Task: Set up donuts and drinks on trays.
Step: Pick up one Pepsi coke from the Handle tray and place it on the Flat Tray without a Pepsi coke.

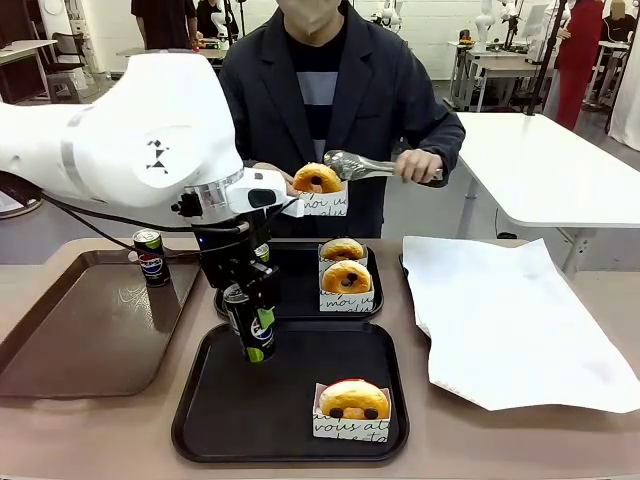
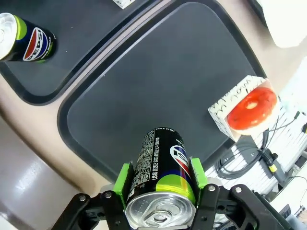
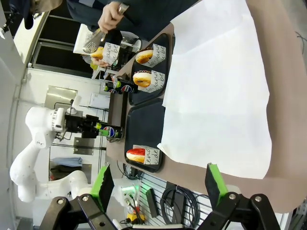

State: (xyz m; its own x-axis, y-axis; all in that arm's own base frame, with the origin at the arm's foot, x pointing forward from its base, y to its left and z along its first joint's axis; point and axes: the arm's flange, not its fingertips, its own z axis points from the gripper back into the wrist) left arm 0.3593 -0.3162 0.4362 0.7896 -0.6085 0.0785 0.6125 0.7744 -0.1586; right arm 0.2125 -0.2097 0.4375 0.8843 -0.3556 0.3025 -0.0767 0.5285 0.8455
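Note:
My left gripper is shut on a black Pepsi can, held tilted just above the left part of the near black tray. In the left wrist view, green pads clamp the can over that tray. A red-iced donut in a white box sits at the tray's front right. The far black tray holds two boxed donuts and a can. Another can stands on the brown tray. My right gripper hangs open, holding nothing, beyond the table's right end.
Across the table a person holds a boxed donut in one hand and metal tongs in the other. A long brown tray lies at the left. A white paper sheet covers the right side of the table.

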